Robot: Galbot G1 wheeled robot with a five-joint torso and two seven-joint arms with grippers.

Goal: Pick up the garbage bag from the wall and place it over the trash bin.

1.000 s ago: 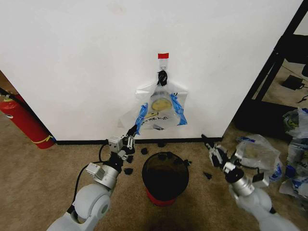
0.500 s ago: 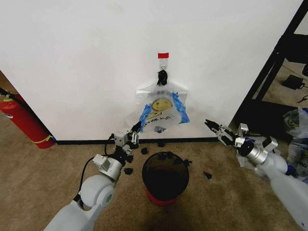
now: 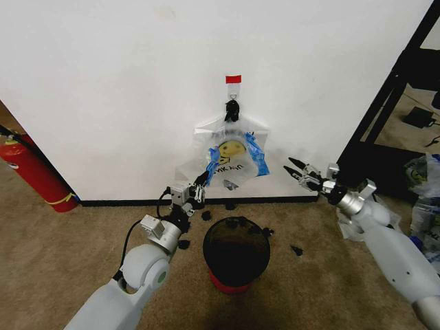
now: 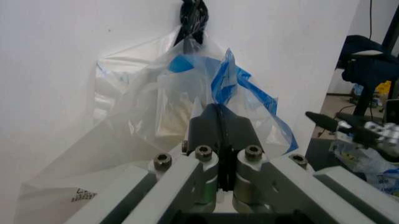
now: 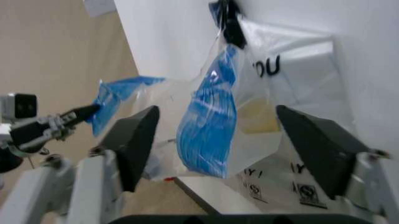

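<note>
Plastic hangs from a black knot under a red tape strip [image 3: 233, 80] on the wall [image 3: 124, 103]: the garbage bag [image 3: 230, 161], see-through, with blue handle tips, black print and a yellow smiley, is off the floor and flat against the white surface above the black baseboard. The left gripper [image 3: 204, 180] is clenched on the bag's lower left blue handle tip, its dark fingers [image 4: 218, 128] pressed together with film caught between them in the left wrist view. The right gripper [image 3: 298, 170] is raised to the bag's right, near it but apart, its jaws spread wide; in the right wrist view its two dark fingers [image 5: 138, 140] frame the blue strip and the printed film. The trash bin [image 3: 236, 251], round and black on a red base, stands on the tan carpet just below the bag, between the two arms, its dark inside showing no contents that can be made out. A red fire extinguisher [image 3: 34, 173] leans by the wall at far left, and lumpy clear bags [image 3: 423, 206] lie on the floor at right.
</note>
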